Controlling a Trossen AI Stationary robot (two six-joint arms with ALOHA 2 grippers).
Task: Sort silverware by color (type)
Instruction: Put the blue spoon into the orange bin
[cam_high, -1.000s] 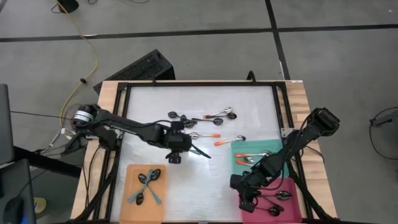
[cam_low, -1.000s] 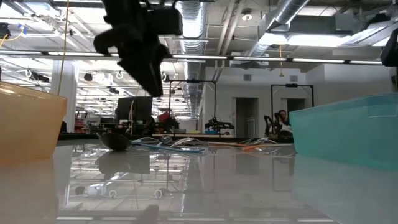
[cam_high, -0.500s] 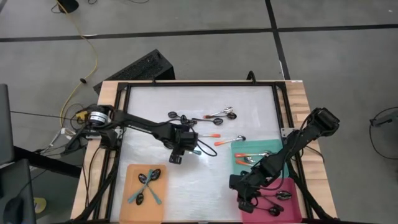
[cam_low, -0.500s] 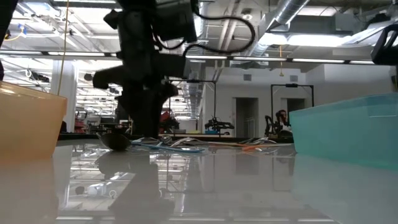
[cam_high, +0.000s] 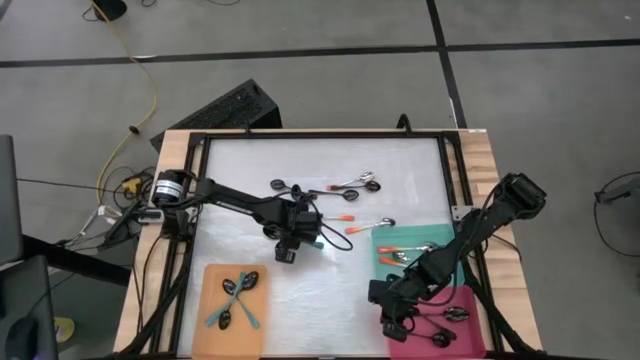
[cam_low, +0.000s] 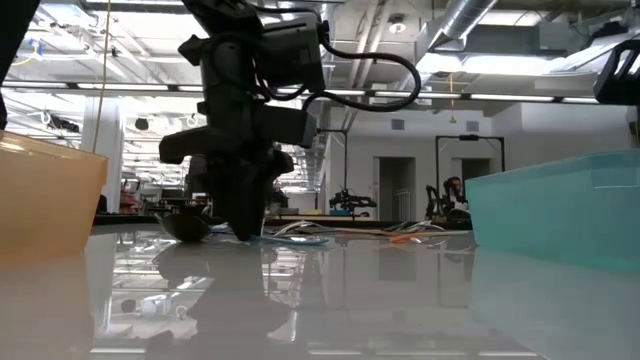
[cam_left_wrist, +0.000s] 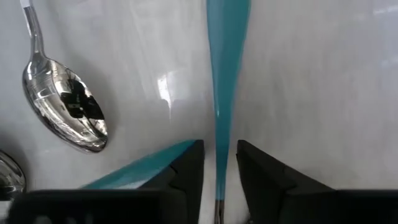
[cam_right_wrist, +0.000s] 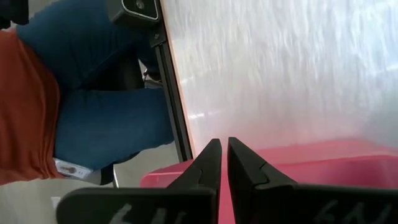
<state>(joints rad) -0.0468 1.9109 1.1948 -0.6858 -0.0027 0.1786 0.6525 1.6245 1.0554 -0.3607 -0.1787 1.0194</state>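
A teal-handled spoon lies flat near the table's middle. My left gripper is down at the table over it, open, with one finger on each side of the narrow neck of the handle and a gap showing on both sides. A second teal handle and a silver spoon bowl lie close by. My right gripper is shut and empty, waiting over the left edge of the pink tray.
Loose spoons lie toward the far side: a black one, silver and orange-handled ones. The orange tray holds teal spoons, the teal tray orange ones, the pink tray black ones. A person sits beyond the near edge.
My left gripper has come down from well above the table to its surface and now straddles the teal spoon's handle.
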